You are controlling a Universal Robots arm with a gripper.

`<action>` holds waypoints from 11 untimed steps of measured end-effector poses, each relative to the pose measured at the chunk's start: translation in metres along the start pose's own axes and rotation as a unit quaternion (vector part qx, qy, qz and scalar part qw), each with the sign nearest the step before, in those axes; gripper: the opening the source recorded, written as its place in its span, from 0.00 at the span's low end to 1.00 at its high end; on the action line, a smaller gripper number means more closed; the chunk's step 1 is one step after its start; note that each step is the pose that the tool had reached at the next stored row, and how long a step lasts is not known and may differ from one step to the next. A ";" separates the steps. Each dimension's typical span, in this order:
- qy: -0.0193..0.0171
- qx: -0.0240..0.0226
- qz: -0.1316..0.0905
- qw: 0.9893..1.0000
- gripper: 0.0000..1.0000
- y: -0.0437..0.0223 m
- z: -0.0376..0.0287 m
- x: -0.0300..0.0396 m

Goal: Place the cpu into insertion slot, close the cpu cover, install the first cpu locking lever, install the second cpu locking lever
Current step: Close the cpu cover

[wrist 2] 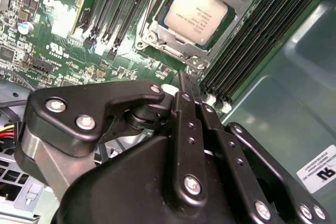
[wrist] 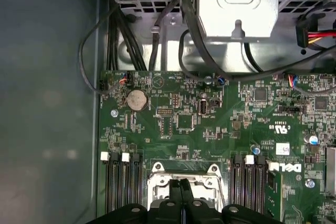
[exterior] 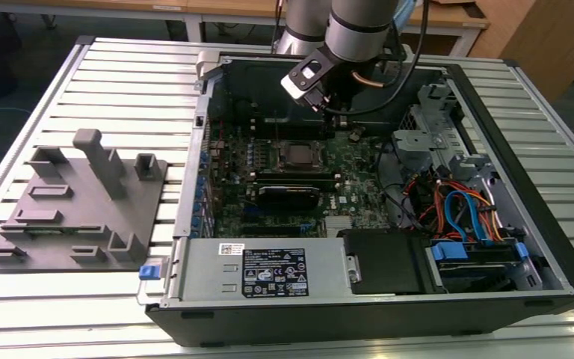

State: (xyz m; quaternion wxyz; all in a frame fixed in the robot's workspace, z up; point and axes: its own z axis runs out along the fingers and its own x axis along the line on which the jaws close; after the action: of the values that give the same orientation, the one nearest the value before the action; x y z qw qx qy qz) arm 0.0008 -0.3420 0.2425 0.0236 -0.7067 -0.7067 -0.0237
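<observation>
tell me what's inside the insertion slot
The cpu lies flat inside the insertion slot, pale metal top facing up. Whatever is beneath it in the socket is covered by the chip and cannot be seen.

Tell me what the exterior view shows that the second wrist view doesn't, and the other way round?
The exterior view adds the whole open computer case on a slatted table, a grey fixture plate at the exterior view's left, and the arm above the case. The second wrist view adds close detail: the cpu framed by the cpu cover, with the shut gripper just beside. Both show the green motherboard and the insertion slot.
</observation>
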 end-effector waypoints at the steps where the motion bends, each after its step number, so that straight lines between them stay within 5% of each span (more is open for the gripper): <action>1: 0.000 0.000 0.000 1.000 0.11 -0.0009 0.0001 0.0000; 11: 0.000 0.000 0.000 1.000 0.11 -0.0180 0.0049 -0.0003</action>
State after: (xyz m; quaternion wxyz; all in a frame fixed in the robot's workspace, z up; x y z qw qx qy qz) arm -0.0173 -0.3420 0.2376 0.0236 -0.7067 -0.7067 -0.0237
